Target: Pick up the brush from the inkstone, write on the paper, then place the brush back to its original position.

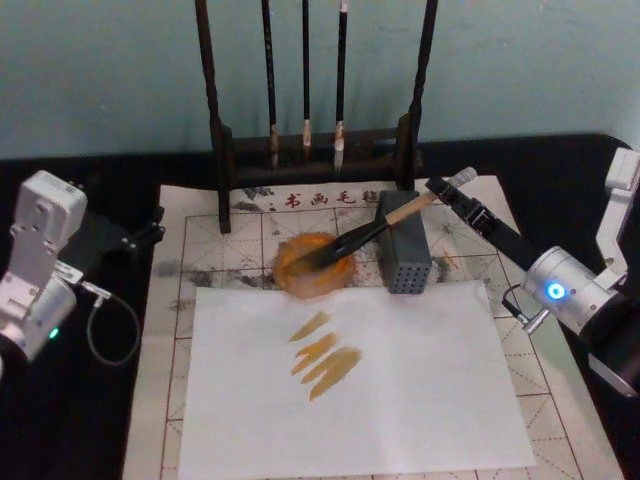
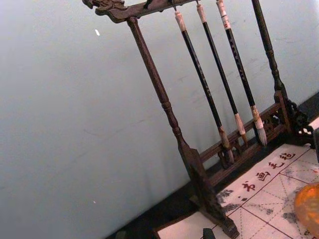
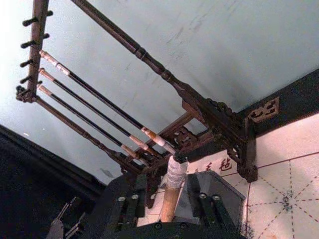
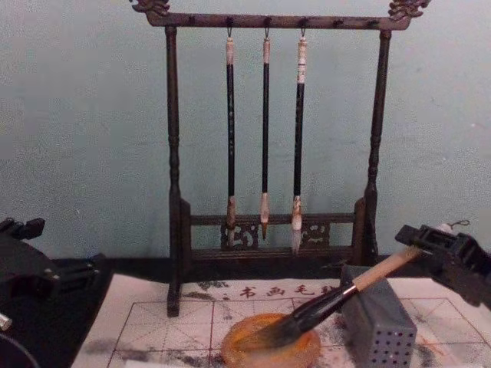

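Head view: the brush (image 1: pixel 372 232) slants across frame centre, bristles in the inkstone (image 1: pixel 314 265), handle propped on the grey box (image 1: pixel 404 254) so it rests steady. Strokes mark the paper (image 1: pixel 350 380) below. Right gripper (image 1: pixel 452 188) upper right.

Right wrist view: its fingers (image 3: pixel 129 206) are opening around the handle end.

Left gripper (image 1: pixel 140 235) sits idle mid-left, fully open.

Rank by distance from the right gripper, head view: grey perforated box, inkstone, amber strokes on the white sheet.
From the right gripper, at the brush handle's end:
1. Grey perforated box, beside it.
2. Inkstone, further left.
3. Amber strokes, near the sheet's middle.
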`<state>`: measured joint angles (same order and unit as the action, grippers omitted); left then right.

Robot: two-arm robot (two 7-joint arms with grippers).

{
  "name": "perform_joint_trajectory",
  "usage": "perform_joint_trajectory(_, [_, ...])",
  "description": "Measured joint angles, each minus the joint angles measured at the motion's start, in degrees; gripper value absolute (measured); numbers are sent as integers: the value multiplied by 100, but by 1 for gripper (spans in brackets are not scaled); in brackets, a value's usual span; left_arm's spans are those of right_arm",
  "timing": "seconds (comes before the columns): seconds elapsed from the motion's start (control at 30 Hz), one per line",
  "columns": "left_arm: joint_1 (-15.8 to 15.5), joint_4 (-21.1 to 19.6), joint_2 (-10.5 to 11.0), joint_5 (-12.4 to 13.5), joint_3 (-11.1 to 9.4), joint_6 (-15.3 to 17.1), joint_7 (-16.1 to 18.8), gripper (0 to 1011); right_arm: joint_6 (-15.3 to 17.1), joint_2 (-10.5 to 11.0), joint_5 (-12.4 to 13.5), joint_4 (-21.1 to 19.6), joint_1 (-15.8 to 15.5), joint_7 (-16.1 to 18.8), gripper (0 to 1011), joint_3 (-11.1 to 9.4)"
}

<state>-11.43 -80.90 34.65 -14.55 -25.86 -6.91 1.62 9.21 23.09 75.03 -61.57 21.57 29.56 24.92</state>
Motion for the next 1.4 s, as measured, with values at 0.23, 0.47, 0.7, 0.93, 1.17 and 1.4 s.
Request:
perform_joint_trajectory(0.23, [0,0,0,0,0,0,0,1001,-2,0,0,0,0,0,731,-3])
perform_joint_trajectory(0.47, [0,0,0,0,0,0,0,1001,-3,0,0,0,0,0,944,-3])
perform_joint_trajectory(0.7, [0,0,0,0,0,0,0,1001,-3,0,1,0,0,0,1000,-3])
perform_joint_trajectory(0.93, [0,0,0,0,0,0,0,1001,-43,13,1,-25,-8,30,1000,-17])
perform_joint_trajectory(1.17, [0,0,0,0,0,0,0,1001,-169,177,-149,-294,-153,-27,1000,-34])
perform_joint_trajectory(1.4, [0,0,0,0,0,0,0,1001,-319,577,-738,-837,-377,-408,1000,83])
